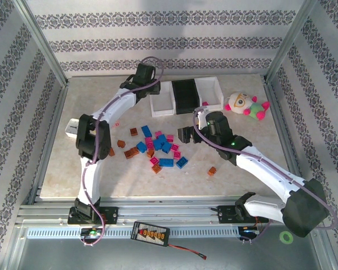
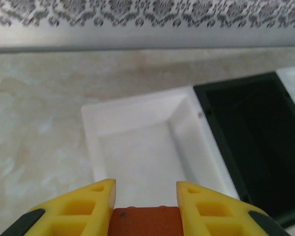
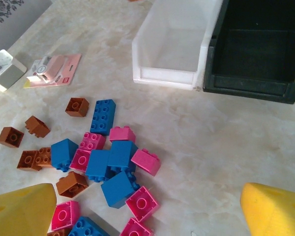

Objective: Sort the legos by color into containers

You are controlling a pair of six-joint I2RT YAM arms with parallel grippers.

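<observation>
Yellow left gripper [image 2: 146,191], boxy brown lego [image 2: 146,222]

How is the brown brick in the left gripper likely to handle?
Probably rigid: the brown brick shows a straight top edge while clamped in the left gripper. Likely light, being small and plastic-looking. Flat faces suggest it won't roll, though smooth sides might slip.

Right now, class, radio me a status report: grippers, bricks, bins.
Left gripper shut on brown brick, at left white bin. Right gripper open over loose brick pile. Nothing seen blocking the drop.
</observation>
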